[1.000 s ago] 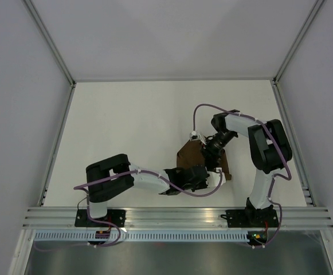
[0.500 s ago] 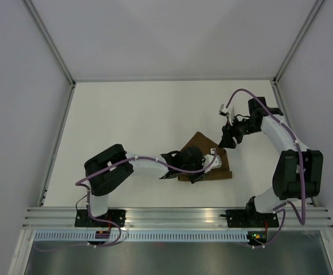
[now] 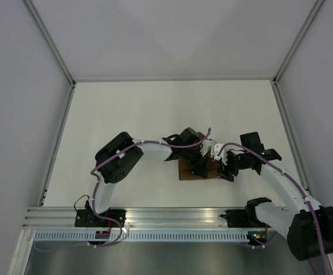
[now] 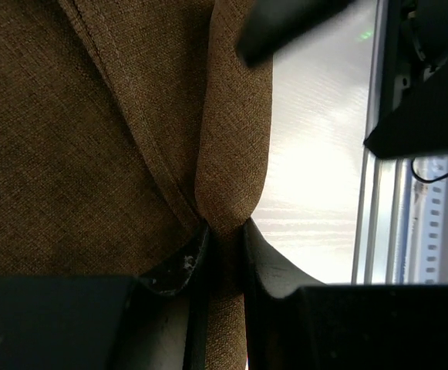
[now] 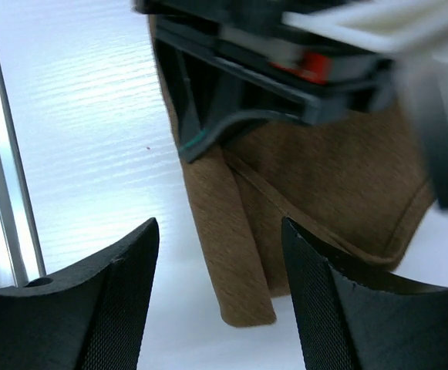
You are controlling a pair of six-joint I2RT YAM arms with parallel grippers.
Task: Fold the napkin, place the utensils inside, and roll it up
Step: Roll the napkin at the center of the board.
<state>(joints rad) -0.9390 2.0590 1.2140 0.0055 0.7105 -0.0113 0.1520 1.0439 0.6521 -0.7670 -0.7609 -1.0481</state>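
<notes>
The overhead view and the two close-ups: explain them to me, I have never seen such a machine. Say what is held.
Two robot arms are bolted at the table's near edge; the overhead view looks down on both. Each close-up comes from a camera on one wrist, looking past its own two fingers. A folded brown napkin lies on the table. The left gripper pinches a ridge of the napkin. The right gripper stands open facing the napkin's edge, holding nothing.

1. The top external view looks down from above and behind the arm bases, far off, covering the whole table point(image 3: 126, 114).
2. The left wrist view sits just behind its fingers point(image 4: 277, 274), very close to the napkin point(image 4: 69, 139).
3. The right wrist view looks past its fingers point(image 5: 116, 301), close, sharing that napkin fold.
</notes>
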